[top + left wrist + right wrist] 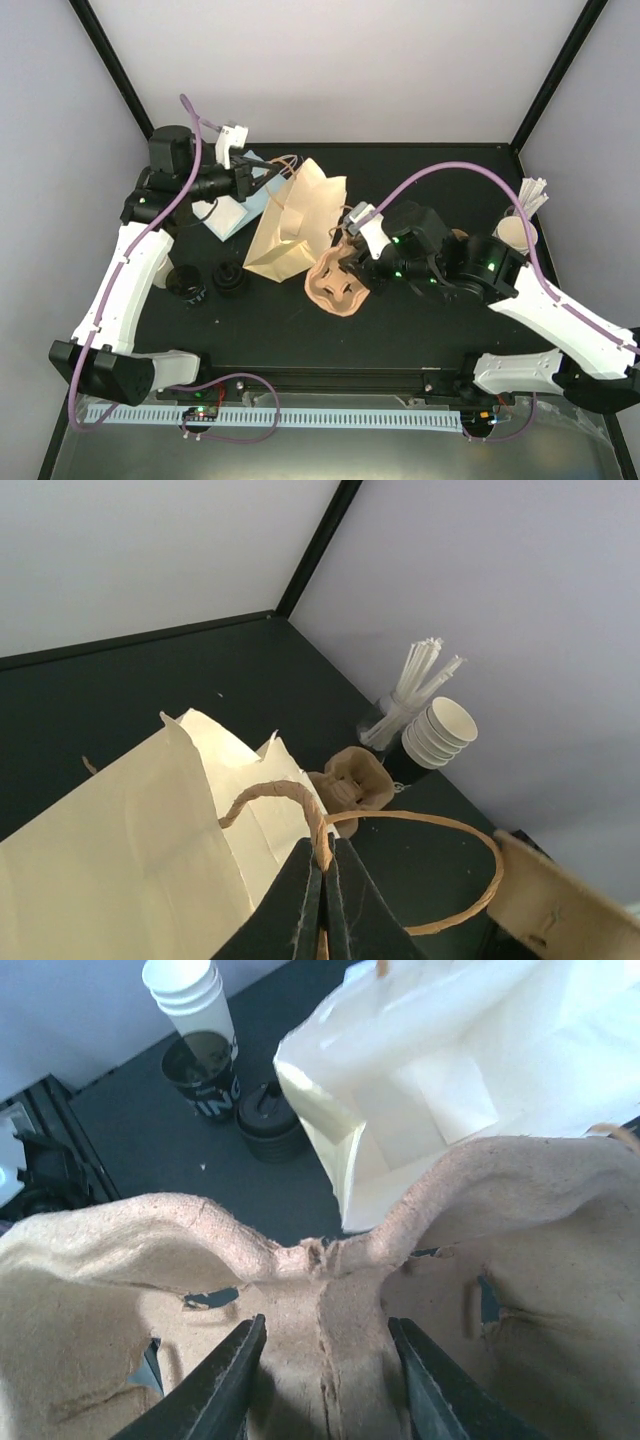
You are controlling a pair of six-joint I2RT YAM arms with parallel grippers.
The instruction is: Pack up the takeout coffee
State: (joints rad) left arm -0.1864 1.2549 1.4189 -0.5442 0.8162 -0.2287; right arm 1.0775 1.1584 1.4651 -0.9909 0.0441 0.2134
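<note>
Bag (290,225) is seen from above, carrier (338,282) tilted just beside it, the left arm reaching far. By the left wrist, the handle (275,786) is shown pinched in the closed left gripper (322,855). By the right wrist, the pale cup (185,990) is shown, behind a dark cup (205,1075); the carrier's ridge is clamped by the part-closed right gripper (325,1322).

Pulp carrier (330,1260) spills off both sides and the bottom of my right wrist view. From above, I can't see inside the bag (290,225).
</note>
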